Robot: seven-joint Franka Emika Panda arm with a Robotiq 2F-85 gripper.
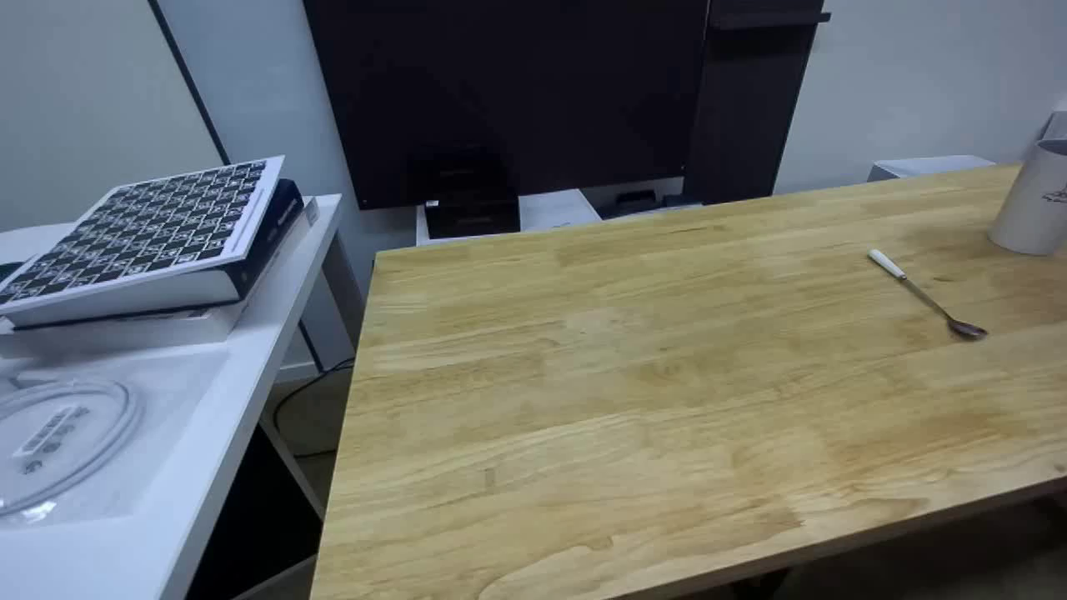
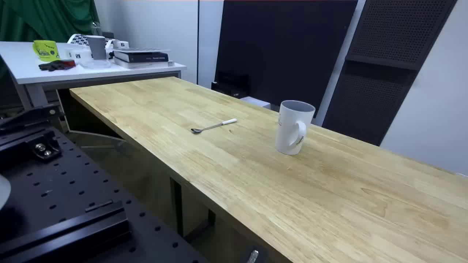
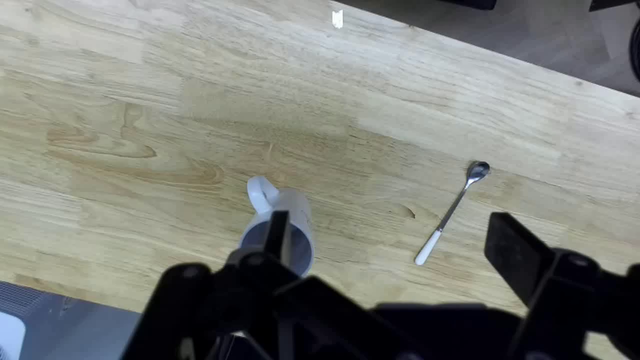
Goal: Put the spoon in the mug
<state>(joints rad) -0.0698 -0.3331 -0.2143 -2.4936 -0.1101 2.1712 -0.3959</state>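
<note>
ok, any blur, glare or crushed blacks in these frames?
Wrist view: the hand is near-black and soft-edged, hiding part of the mug; the spoon looks fairly crisp. In both exterior views, the large black panel shows almost no detail. In an exterior view, a small glint on the plastic bag.

in an exterior view the mug (image 2: 289,131) stands upright on a wooden table (image 2: 329,190); left of the mug, apart, lies the spoon (image 2: 215,126), white end nearer it; behind the mug, a dark panel (image 2: 281,47).
</note>
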